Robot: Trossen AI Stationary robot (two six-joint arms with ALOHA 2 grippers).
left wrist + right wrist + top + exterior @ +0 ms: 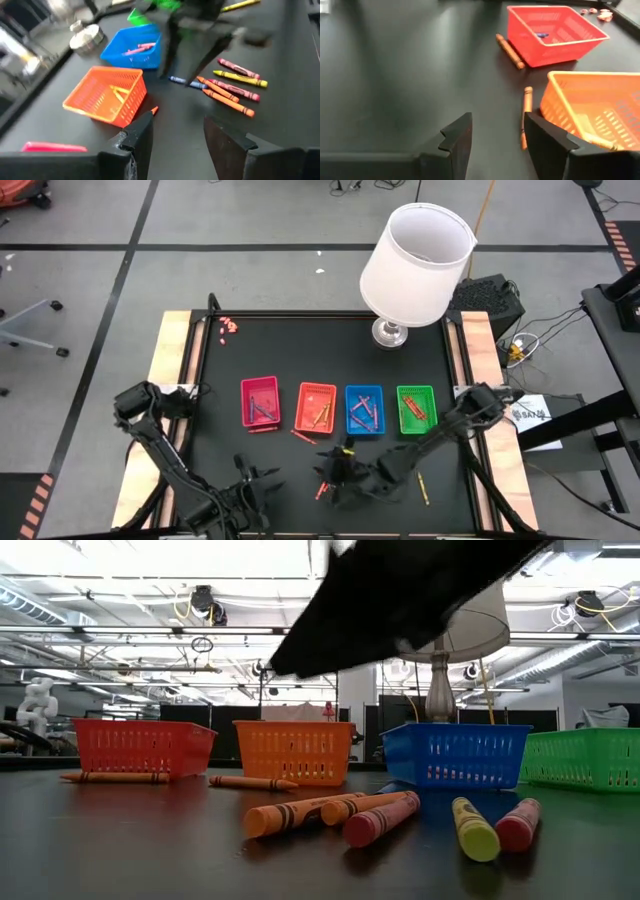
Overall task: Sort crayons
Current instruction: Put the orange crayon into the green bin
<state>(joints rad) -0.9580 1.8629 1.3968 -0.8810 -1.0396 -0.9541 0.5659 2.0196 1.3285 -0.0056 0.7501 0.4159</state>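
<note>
Hovering right gripper (335, 470) stood parted, empty, above loose crayons (340, 815) | left gripper (175, 132) parted, empty, near table's front edge | orange tray (317, 407) beside blue tray (364, 409)

The high view looks straight down; the low view faces level across the table, sharing the orange tray (317, 407) (295, 752).

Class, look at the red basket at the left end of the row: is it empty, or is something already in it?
Not empty. The red basket holds a few crayons: dark sticks show in the high view, and one bluish crayon lies on its floor in the right wrist view.
</note>
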